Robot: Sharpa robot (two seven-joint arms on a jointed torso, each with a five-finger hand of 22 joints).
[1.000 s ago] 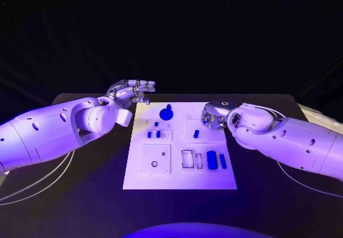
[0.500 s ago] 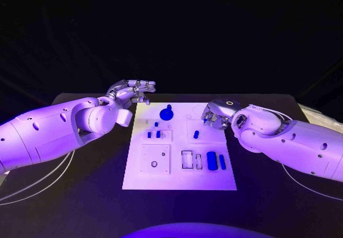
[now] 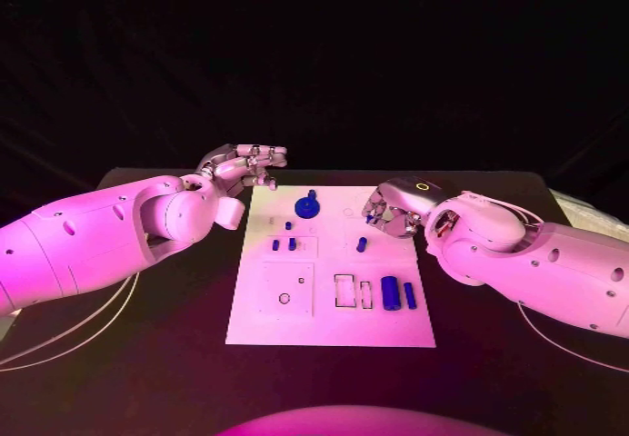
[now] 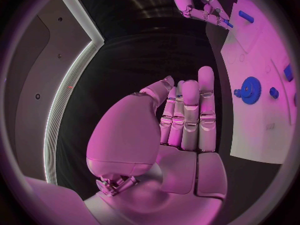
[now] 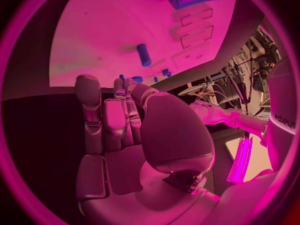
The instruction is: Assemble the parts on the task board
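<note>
The white task board [image 3: 328, 313] lies in the middle of the black table. On it are a blue gear [image 3: 307, 208], four short blue pegs [image 3: 284, 244] in the middle rows, and two blue cylinders [image 3: 389, 292] lying side by side. My right hand [image 3: 391, 211] hovers over the board's far right edge and pinches a small blue part [image 4: 228, 23] at its fingertips. My left hand [image 3: 243, 168] hangs beyond the board's far left corner, its fingers [image 4: 187, 110] straight and holding nothing. The gear [image 4: 250, 90] lies beside that hand.
Empty rectangular slots [image 3: 344, 291] sit next to the cylinders, and a square recess [image 3: 284, 291] is on the board's near left. Black table [image 3: 157, 363] surrounds the board on all sides. Both forearms flank the board's far half.
My right wrist has turned a little and its forearm has drifted slightly to the right. The left hand and the parts on the board stay as they were.
</note>
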